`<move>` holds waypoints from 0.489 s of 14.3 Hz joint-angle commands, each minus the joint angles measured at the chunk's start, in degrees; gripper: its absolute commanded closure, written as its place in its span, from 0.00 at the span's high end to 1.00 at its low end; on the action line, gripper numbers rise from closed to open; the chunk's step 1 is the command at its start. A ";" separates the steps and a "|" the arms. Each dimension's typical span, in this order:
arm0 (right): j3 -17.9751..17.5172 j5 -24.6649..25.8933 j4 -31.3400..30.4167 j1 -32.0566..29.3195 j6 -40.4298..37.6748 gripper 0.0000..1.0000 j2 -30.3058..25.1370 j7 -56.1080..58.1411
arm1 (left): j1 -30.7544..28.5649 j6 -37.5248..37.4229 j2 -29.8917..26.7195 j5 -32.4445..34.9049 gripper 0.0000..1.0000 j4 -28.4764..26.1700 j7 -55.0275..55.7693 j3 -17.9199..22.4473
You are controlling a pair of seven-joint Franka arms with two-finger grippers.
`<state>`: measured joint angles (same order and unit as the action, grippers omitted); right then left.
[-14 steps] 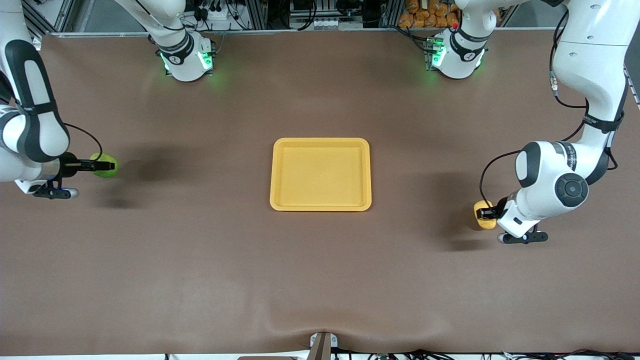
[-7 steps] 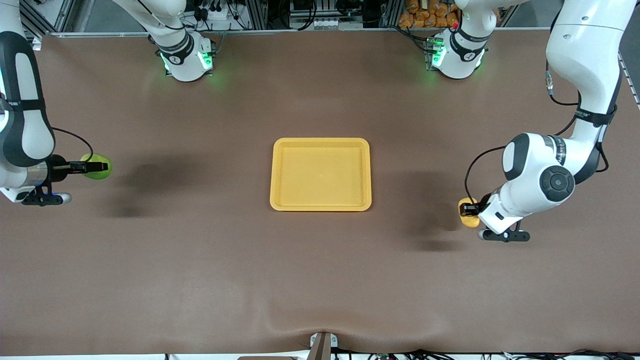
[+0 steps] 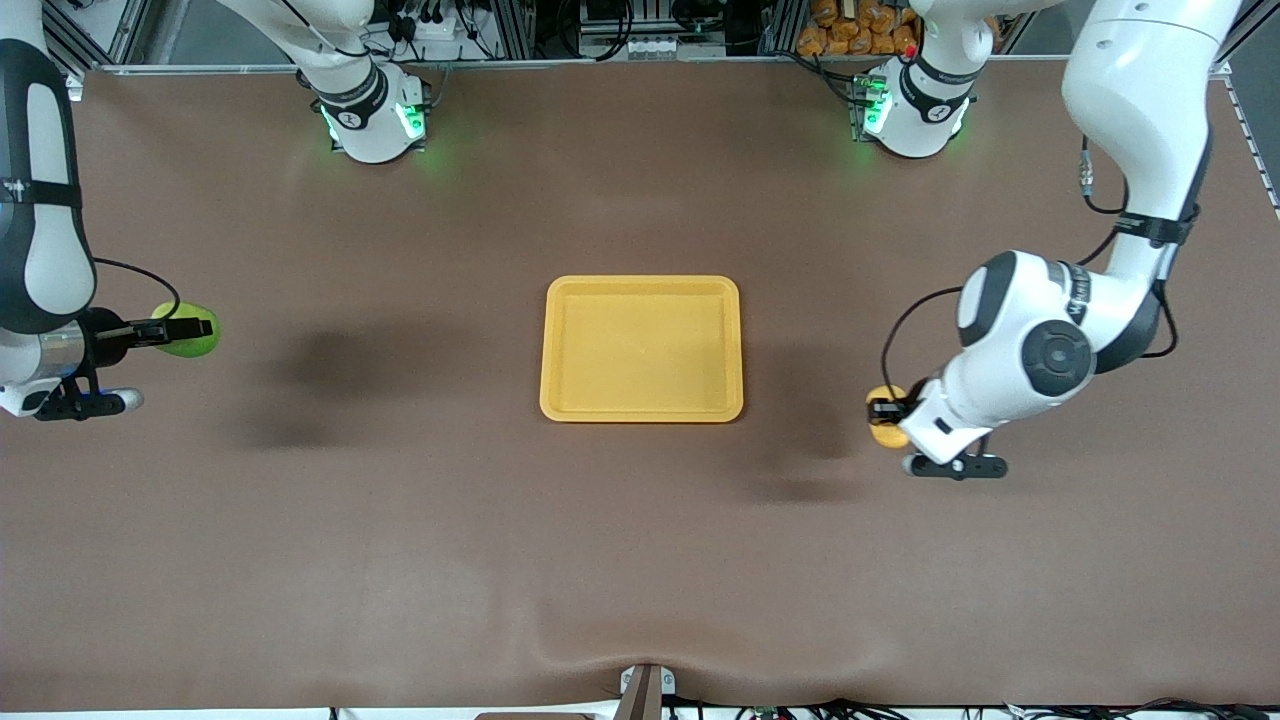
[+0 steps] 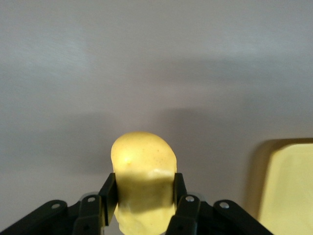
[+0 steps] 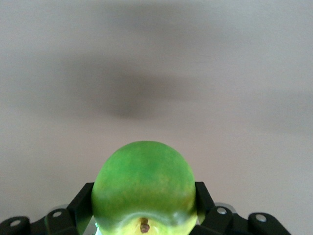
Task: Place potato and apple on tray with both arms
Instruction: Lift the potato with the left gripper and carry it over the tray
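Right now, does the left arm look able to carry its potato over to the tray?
Probably yes. The left pincer is shut on the potato, held up over bare table beside the tray, and nothing stands between them. The tray itself holds nothing yet.

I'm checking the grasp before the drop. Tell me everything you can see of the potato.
The potato is a small, oblong, lumpy yellow piece with a smooth, faintly speckled skin. The left gripper is shut on it, one black finger pressed to each side, its rounded end sticking out past them. It hangs in the air over bare brown table, toward the left arm's end, just short of the empty yellow tray.
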<state>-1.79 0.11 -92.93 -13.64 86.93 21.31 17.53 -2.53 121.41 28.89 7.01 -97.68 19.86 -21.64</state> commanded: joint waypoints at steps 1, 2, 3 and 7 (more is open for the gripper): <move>0.20 -0.37 3.19 3.43 -3.87 0.00 -0.74 -0.48 | 4.62 -5.21 -0.41 1.16 0.00 3.45 6.31 0.19; 0.20 -0.37 3.72 4.83 -4.31 0.00 -0.83 -0.91 | 6.37 -5.65 -0.15 1.16 0.00 4.25 8.33 0.19; 0.20 -0.46 3.98 5.98 -4.84 0.00 -1.00 -2.31 | 8.22 -5.83 0.11 1.16 0.00 4.52 10.44 0.19; 0.20 -2.12 3.99 9.50 -5.28 0.00 -1.97 -6.09 | 13.24 -5.75 1.16 1.08 0.00 4.61 17.21 0.19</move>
<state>-1.92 -0.50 -88.97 -5.55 82.79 20.84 13.58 9.38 116.84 28.95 7.01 -94.28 33.73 -21.69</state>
